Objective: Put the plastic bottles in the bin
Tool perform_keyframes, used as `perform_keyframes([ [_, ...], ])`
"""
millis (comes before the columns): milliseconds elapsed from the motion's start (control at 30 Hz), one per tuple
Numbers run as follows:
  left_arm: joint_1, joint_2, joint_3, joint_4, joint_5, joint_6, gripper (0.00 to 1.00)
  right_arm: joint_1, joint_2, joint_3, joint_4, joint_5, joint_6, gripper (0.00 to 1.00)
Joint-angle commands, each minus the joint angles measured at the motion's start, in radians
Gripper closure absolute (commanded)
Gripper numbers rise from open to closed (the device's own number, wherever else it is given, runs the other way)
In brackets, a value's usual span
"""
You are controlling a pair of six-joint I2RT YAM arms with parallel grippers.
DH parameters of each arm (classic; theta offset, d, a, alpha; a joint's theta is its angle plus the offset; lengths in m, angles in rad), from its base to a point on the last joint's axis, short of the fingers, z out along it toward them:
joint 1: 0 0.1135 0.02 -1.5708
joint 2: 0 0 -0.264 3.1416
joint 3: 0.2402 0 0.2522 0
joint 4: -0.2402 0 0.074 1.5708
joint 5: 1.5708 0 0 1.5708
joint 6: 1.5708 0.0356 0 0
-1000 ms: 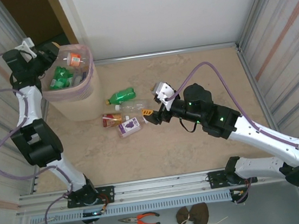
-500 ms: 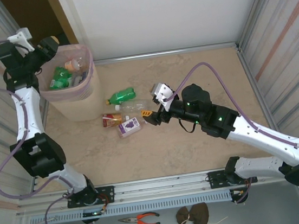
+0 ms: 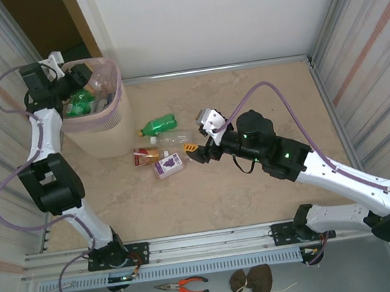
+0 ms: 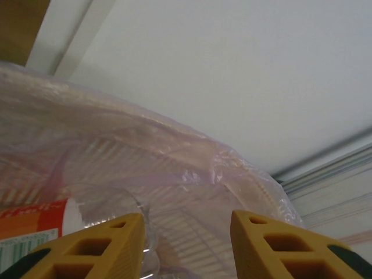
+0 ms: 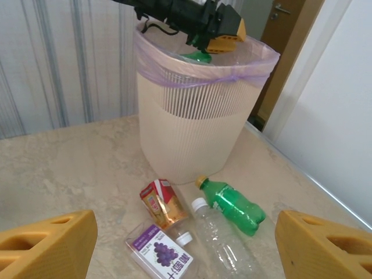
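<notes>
Four plastic bottles are lying on the counter (image 3: 261, 102) just beside the bin (image 3: 111, 131): a green bottle (image 3: 158, 126), a clear bottle (image 3: 174, 140), a red-label bottle (image 3: 145, 154) and a grape-label bottle (image 3: 169, 165). They're bunched tight, and some look to be touching. More are sitting inside the bin: green ones (image 3: 76, 103) reaching about rim height, plus one with an orange label (image 4: 29, 229).

The left pincer (image 3: 78, 78) is hanging over the bin mouth, jaws apart with nothing between them. Its fingers (image 4: 87, 247) are sitting right by the bin liner (image 4: 192, 168).

The right pincer (image 3: 197, 153) is hovering by the counter cluster, wide open and empty.

Risks I'm seeing:
- A left finger catching the loose liner on the way out. The bin looks light, so that could drag or tip it.
- The pile is getting high on that side, so the next drop could bounce back out.
- The right fingers coming down in a crowded cluster, likely nudging a neighbour, rolling the green bottle off, or pinching two at once.
- Crushed clear plastic squirting out of a partial grip.
</notes>
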Motion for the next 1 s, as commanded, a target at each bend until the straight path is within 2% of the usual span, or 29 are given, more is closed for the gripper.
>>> perform_keyframes([
  [0, -0.021, -0.064, -0.025, -0.007, 0.023, 0.043, 0.57, 0.008, 0.0, 0.008, -0.009, 0.058, 0.028, 0.21],
  [233, -0.063, -0.209, -0.051, -0.135, -0.034, 0.195, 0.56, 0.008, 0.019, 0.003, -0.037, 0.072, 0.113, 0.21],
  [433, -0.167, -0.319, -0.058, -0.311, -0.093, 0.411, 0.55, -0.005, 0.004, -0.004, -0.066, 0.161, 0.212, 0.21],
  [667, -0.323, -0.435, -0.142, -0.469, -0.176, 0.594, 0.53, -0.118, -0.033, -0.02, -0.113, 0.119, 0.397, 0.23],
  [833, -0.426, -0.495, -0.252, -0.514, -0.207, 0.607, 0.52, -0.21, -0.024, -0.026, -0.191, 0.086, 0.513, 0.24],
  [967, -0.545, -0.505, -0.325, -0.579, -0.273, 0.682, 0.48, -0.261, -0.015, -0.041, -0.212, 0.056, 0.576, 0.25],
])
